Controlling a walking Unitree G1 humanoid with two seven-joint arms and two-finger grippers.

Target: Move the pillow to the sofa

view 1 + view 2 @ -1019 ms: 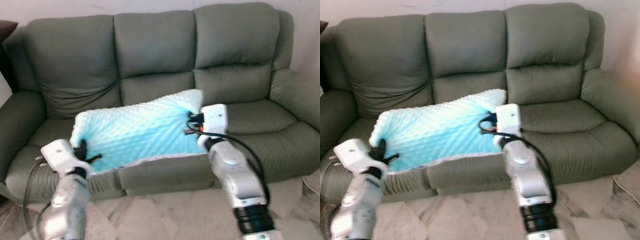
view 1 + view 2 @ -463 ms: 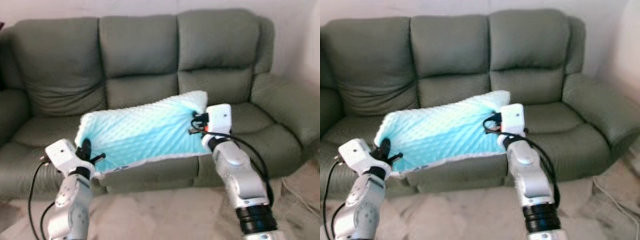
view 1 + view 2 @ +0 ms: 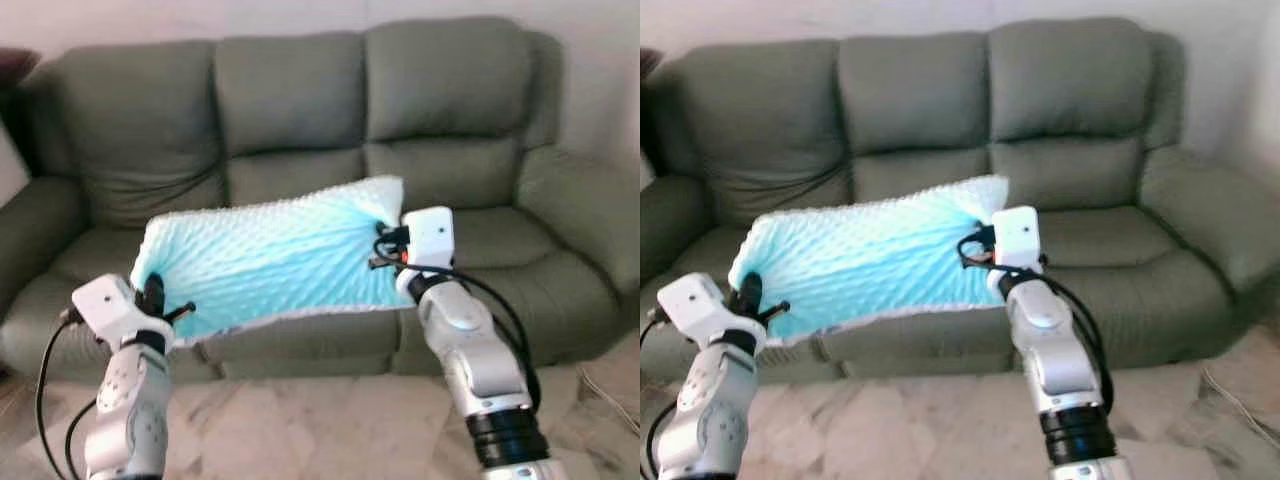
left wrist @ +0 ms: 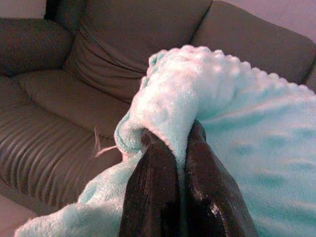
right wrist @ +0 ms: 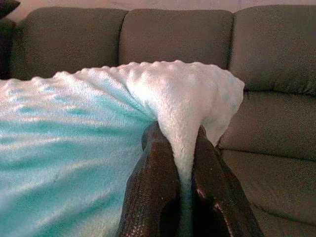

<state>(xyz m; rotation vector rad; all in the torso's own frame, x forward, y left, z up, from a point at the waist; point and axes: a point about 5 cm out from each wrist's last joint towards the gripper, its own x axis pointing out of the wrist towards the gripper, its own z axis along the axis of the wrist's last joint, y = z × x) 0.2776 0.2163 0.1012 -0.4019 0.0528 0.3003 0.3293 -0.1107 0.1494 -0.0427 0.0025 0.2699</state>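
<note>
We're standing in front of a big grey-green sofa [image 3: 330,150] with three seats, puffy back cushions and fat armrests, pushed up against a pale wall [image 3: 200,20]. In front of the sofa the floor [image 3: 300,420] is light marbled tile. There's a dark cushion-ish shape [image 3: 15,62] just past the sofa's left top corner, too cut off to say more.

The pillow [image 3: 270,255] is a soft turquoise thing with a bumpy dotted texture, held stretched out over the front of the sofa's left and middle seats; we can't tell whether it touches them. Our left gripper [image 4: 170,148] has its two black fingers pinched onto the pillow's left corner, and our right gripper [image 5: 177,148] is clamped the same way onto the right corner, fabric squeezed between the fingers.

No logos, labels or readable writing anywhere.
</note>
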